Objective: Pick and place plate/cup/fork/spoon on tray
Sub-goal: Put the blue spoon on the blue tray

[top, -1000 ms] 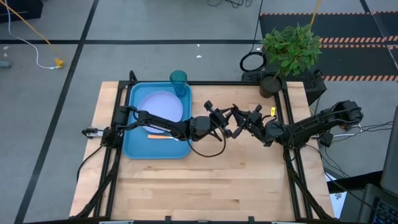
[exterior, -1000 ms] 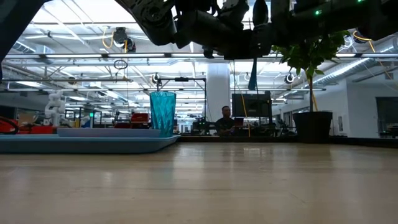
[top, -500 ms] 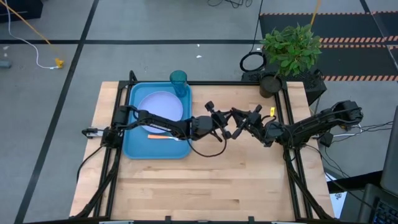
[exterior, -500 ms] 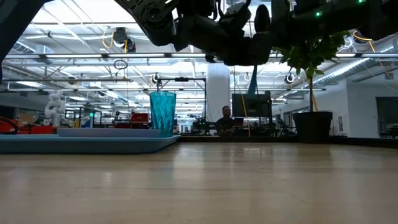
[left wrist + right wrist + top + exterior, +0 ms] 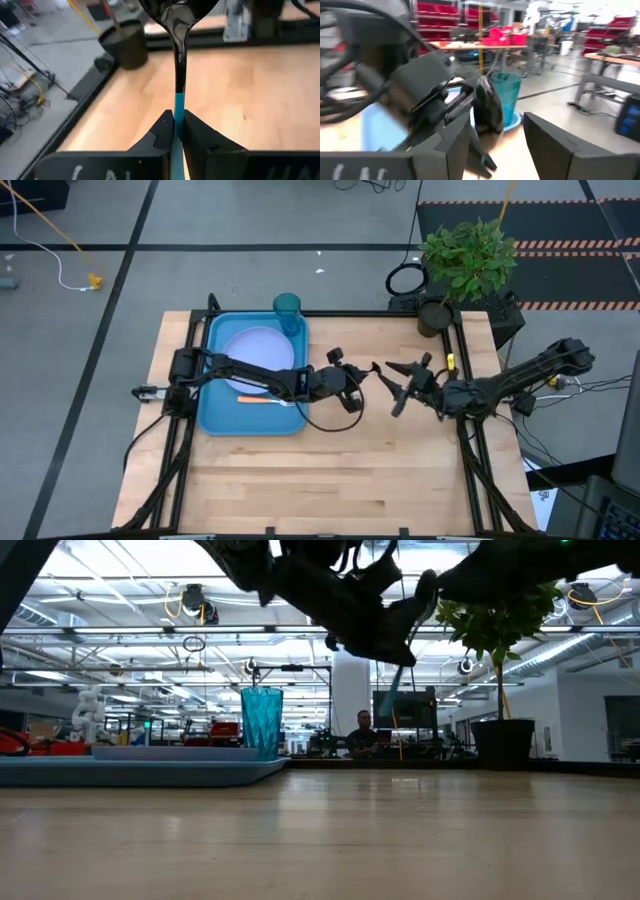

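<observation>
The spoon (image 5: 177, 15), dark bowl and light-blue handle, hangs in the air over the table's middle, with my left gripper (image 5: 357, 379) shut on it. My right gripper (image 5: 397, 388) stands open just to its right; the spoon's bowl (image 5: 487, 107) shows ahead between the right gripper's fingers, apart from them. The blue tray (image 5: 215, 412) lies at the table's far left. On it rest the pale plate (image 5: 258, 350) and the orange-handled fork (image 5: 262, 399). The teal cup (image 5: 287, 310) stands at the tray's far right corner. My left gripper pinches the spoon's blue handle (image 5: 179, 102) between its two fingers. The fingers come about level from the table's left and lie along the handle. The spoon sticks straight out ahead of them, bowl toward the right arm, lifted clear of the table.
A potted plant (image 5: 465, 260) stands at the table's far right corner. Bare wood (image 5: 330, 470) spreads across the near half. A person (image 5: 362, 735) sits in the room beyond the table.
My right gripper has opened, let go of the spoon and drawn back toward the table's right edge. My left gripper has shut on the spoon's handle and keeps it in the air, slightly lower than before.
</observation>
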You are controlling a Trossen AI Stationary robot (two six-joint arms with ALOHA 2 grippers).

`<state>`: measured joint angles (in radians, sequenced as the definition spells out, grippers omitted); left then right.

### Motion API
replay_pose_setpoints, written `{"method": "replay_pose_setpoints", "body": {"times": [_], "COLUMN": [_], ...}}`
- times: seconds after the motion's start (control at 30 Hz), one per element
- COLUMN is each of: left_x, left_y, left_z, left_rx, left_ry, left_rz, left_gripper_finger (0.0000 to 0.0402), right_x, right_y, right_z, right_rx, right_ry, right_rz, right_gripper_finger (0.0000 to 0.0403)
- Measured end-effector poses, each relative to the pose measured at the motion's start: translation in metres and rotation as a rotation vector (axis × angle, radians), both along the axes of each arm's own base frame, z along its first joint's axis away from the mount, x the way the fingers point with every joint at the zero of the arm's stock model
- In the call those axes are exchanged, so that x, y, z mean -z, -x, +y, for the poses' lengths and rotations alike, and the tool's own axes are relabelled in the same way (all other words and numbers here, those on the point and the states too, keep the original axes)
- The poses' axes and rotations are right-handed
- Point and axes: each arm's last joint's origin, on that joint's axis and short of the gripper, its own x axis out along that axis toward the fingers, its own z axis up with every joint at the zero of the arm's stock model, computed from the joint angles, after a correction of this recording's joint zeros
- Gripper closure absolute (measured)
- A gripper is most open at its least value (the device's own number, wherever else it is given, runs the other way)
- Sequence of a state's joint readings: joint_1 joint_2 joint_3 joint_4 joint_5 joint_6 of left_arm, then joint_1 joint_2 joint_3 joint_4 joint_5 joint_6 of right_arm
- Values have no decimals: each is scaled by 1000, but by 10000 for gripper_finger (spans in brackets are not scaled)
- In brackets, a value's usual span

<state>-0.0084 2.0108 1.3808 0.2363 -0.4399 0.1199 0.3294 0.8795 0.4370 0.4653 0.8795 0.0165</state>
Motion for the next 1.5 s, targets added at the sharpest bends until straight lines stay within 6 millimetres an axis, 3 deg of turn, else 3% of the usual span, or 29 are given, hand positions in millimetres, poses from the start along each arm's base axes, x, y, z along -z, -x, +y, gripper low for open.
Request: {"method": "replay_pose_setpoints", "body": {"times": [0.27,0.57,0.8,1.03,1.23,1.5], "left_x": [-12,-14,-24,11,41,59], "left_y": [42,107,150,182,189,192], "left_z": [-9,-59,-82,-70,-56,-42], "left_rx": [22,156,121,87,95,105], "left_ry": [118,231,226,255,302,371], "left_rz": [361,891,1081,1171,1148,1108], "left_gripper_finger": [384,385,382,384,378,371], "right_x": [-10,-5,-4,-5,-4,-2], "right_y": [27,39,38,38,37,35], "right_z": [3,-2,-2,-2,-2,-1], "right_rx": [-175,-148,-152,-153,-153,-156], "right_ry": [8,21,28,24,24,61], "right_rz": [26,103,113,105,111,141], "right_gripper_finger": [222,227,227,227,227,227]}}
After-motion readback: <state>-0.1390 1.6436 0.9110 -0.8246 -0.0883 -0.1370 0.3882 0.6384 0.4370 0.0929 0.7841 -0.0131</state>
